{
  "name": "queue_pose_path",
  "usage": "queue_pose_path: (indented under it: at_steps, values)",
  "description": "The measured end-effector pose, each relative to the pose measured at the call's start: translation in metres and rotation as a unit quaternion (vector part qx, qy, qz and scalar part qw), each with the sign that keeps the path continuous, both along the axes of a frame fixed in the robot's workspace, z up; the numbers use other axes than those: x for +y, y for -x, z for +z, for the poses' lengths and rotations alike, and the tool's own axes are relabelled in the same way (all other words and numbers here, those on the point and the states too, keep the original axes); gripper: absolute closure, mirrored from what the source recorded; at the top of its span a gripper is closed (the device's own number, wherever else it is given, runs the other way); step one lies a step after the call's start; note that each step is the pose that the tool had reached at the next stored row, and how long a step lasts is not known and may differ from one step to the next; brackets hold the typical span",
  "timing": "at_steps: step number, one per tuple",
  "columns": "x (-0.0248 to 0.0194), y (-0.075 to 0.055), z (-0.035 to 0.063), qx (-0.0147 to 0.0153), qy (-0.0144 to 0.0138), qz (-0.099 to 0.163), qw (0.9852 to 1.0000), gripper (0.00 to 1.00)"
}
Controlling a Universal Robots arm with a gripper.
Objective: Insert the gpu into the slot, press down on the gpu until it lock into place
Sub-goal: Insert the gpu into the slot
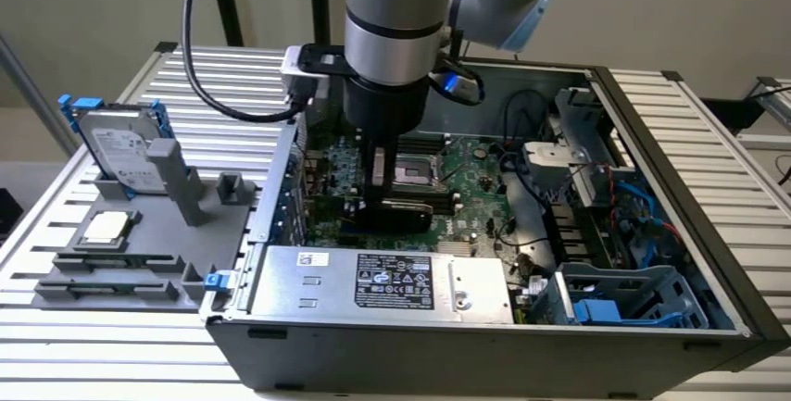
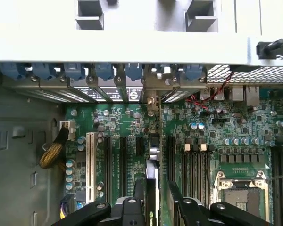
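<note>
We see the gripper (image 2: 156, 184) low over the green motherboard (image 2: 127, 117), jaws parted, straddling the gpu (image 2: 151, 193) without clamping it, card upright on edge between the fingers (image 2: 139, 193)

The exterior view looks down aslant on the whole case (image 1: 495, 355). The wrist view faces straight down, close over the board (image 2: 114, 117); both show it.

The arm (image 1: 393, 21) hangs vertical, wrist pointing down, its hand (image 2: 156, 194) spread open.
</note>
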State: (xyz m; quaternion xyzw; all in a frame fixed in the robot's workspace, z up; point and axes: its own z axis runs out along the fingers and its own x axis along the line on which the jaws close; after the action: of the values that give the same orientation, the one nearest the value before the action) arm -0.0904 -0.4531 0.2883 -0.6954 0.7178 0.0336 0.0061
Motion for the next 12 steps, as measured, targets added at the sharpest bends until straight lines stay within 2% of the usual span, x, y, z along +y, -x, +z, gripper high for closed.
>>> queue_pose_path:
  at_steps: [2, 4, 7, 12]
  values:
    - [0.0000, 0.0000, 0.0078, 0.0000, 0.0000, 0.000, 1.0000, 0.67]
    - [0.0000, 0.0000, 0.0082, 0.0000, -0.0001, 0.000, 1.0000, 0.69]
    - [0.0000, 0.0000, 0.0082, 0.0000, -0.0001, 0.000, 1.0000, 0.87]
    - [0.0000, 0.0000, 0.0083, 0.0000, 0.0000, 0.000, 1.0000, 0.89]
